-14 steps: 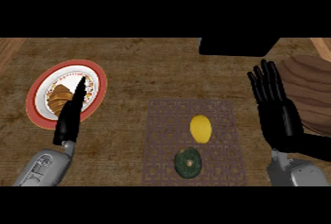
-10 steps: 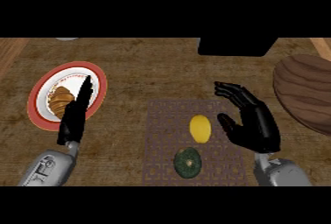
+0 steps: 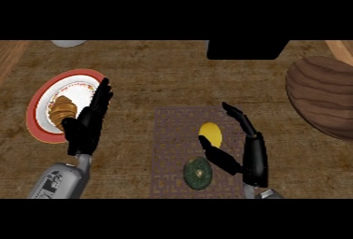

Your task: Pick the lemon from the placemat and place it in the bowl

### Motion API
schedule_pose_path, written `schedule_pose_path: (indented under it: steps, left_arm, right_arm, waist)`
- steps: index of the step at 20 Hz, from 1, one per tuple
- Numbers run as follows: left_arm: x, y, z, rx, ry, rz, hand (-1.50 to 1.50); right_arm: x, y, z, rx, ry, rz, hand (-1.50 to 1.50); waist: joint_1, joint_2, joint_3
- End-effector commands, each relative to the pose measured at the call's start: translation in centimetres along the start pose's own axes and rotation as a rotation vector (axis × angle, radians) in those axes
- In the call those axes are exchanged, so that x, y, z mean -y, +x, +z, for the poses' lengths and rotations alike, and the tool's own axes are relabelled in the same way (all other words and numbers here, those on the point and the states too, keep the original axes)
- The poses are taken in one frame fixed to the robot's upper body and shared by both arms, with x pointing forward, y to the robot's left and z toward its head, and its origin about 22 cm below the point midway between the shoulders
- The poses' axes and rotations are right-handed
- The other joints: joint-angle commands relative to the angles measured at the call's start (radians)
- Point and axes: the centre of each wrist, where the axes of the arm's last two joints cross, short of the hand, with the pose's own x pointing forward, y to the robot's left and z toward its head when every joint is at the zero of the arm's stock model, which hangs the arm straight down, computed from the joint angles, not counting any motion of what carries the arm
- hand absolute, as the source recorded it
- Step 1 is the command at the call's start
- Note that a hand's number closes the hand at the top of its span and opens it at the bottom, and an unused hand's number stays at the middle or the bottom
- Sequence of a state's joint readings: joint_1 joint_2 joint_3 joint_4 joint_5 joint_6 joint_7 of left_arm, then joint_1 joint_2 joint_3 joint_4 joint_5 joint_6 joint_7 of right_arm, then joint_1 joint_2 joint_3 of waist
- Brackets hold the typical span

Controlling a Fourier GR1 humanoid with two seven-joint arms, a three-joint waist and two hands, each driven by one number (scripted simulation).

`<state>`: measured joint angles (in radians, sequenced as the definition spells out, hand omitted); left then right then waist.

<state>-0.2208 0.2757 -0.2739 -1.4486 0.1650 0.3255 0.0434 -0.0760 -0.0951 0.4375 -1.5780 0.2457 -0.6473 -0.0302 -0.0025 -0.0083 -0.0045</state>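
Black fingered left hand and right hand on grey forearms.

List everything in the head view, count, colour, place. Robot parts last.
lemon: 1, yellow, on the placemat, between right thumb and fingers
green round item: 1, dark green, placemat's near part
placemat: 1, brown patterned, centre
bowl: 1, brown wooden, right edge
plate: 1, red rim, white centre, left
croissant: 1, golden brown, on plate
black object: 1, top centre
grey object: 1, top left, cut off
left hand: open, over plate's edge
right hand: open, around lemon
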Motion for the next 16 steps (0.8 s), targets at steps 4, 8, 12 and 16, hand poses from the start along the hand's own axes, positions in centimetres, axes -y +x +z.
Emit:
schedule_pose_path:
  steps: [4, 8, 12, 16]
  left_arm:
    - [-0.2, 0.4, 0.9, 0.019, -0.024, 0.037, 0.0]
    - [-1.0, -0.2, 1.0, -0.002, -0.036, 0.049, 0.0]
    - [-0.3, 0.2, 1.5, 0.012, -0.026, 0.041, 0.0]
    - [1.7, 0.5, 1.7, 0.011, -0.046, 0.037, 0.0]
  right_arm:
    - [-3.9, 3.2, 4.9, 0.184, -0.165, 0.051, -1.5]
    - [-1.3, 5.0, 4.1, 0.074, -0.188, 0.208, -1.5]
    - [-0.4, 7.9, 2.7, -0.047, -0.174, 0.295, -1.5]
    - [-0.6, 11.5, 0.1, -0.156, -0.082, 0.315, -1.5]
  waist:
    - [-0.001, 0.005, 0.003]
    - [-0.014, 0.003, 0.001]
    - [-0.008, 0.003, 0.001]
    - [0.004, 0.006, 0.002]
